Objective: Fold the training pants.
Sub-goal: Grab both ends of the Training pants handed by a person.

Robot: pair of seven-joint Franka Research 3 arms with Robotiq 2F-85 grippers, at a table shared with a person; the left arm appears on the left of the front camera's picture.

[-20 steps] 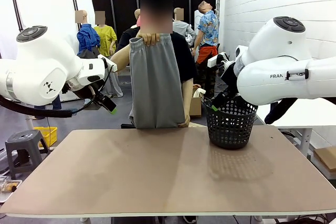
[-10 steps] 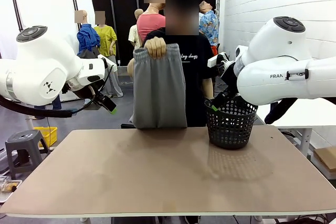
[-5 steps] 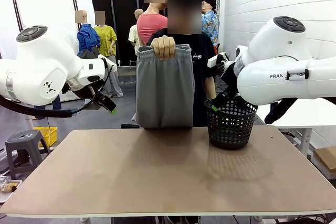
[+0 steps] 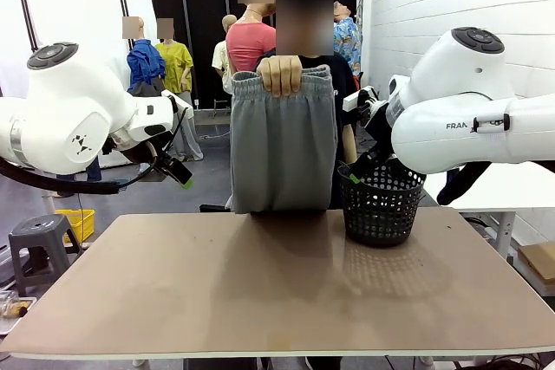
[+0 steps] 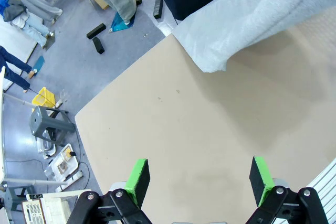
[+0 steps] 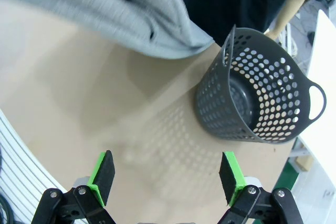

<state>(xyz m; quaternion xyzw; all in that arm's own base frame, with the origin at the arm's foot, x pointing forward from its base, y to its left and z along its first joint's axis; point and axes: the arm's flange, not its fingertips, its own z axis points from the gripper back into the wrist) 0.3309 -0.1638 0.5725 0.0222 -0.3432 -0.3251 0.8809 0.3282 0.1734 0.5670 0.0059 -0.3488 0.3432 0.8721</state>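
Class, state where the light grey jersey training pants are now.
In the front view the light grey jersey training pants hang from a person's hand at the brown table's far edge, left of the black mesh basket.

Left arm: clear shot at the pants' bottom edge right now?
Probably yes. The left gripper is open; only tabletop lies between it and the training pants hanging from the person's hand; the basket stands on their other side.
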